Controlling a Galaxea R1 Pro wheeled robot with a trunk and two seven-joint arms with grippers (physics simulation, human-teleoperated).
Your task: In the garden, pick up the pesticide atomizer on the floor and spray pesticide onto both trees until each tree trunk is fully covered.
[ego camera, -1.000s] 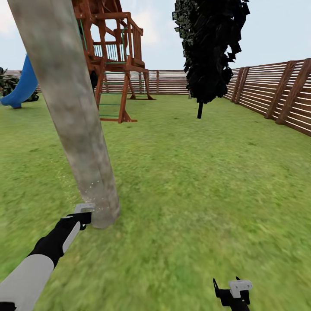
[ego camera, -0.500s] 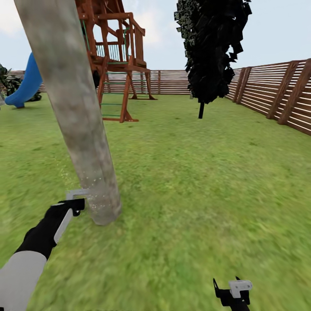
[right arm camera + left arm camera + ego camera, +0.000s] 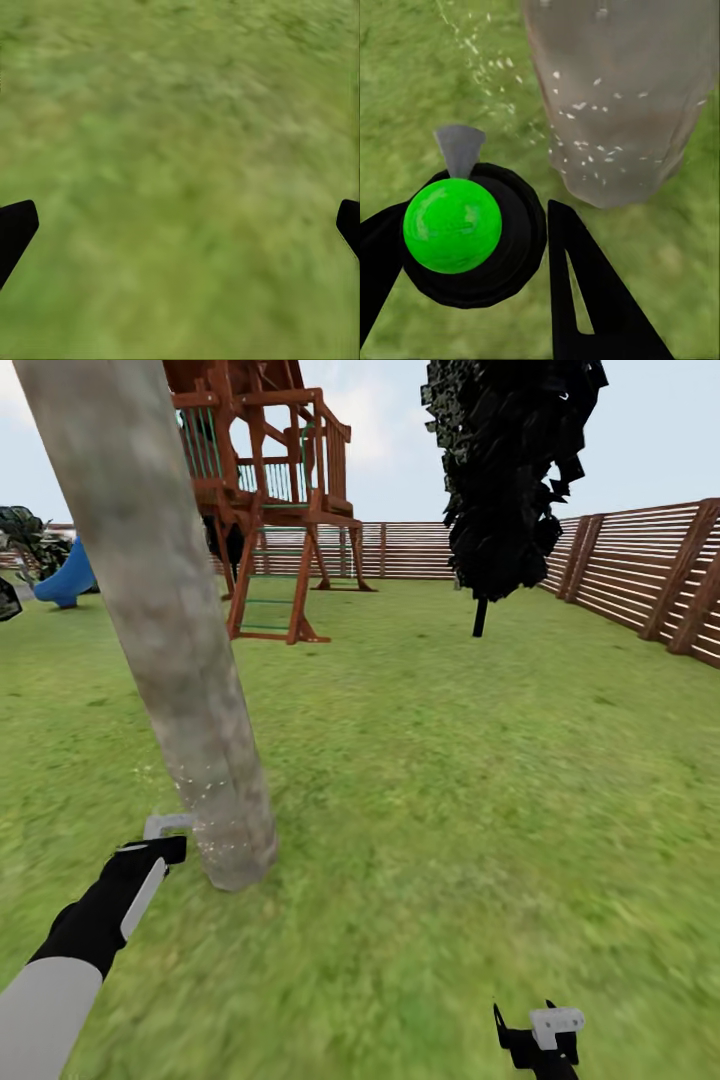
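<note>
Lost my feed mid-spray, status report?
Left pincer shut on atomizer, nozzle toward tree trunk. White droplets speckle trunk base. Right pincer open over grass.

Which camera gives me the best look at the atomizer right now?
The left wrist view: the atomizer sits close up between the left gripper jaws, green top and grey nozzle toward the tree trunk, droplets around. The head view doesn't show the atomizer. The right wrist view shows grass.

The head camera looks forward and down over the lawn (image 3: 450, 780). The left wrist camera sits close above its end effector (image 3: 472, 247), facing the trunk (image 3: 622, 97) base just ahead, shared with the head view. The right wrist camera faces grass.
</note>
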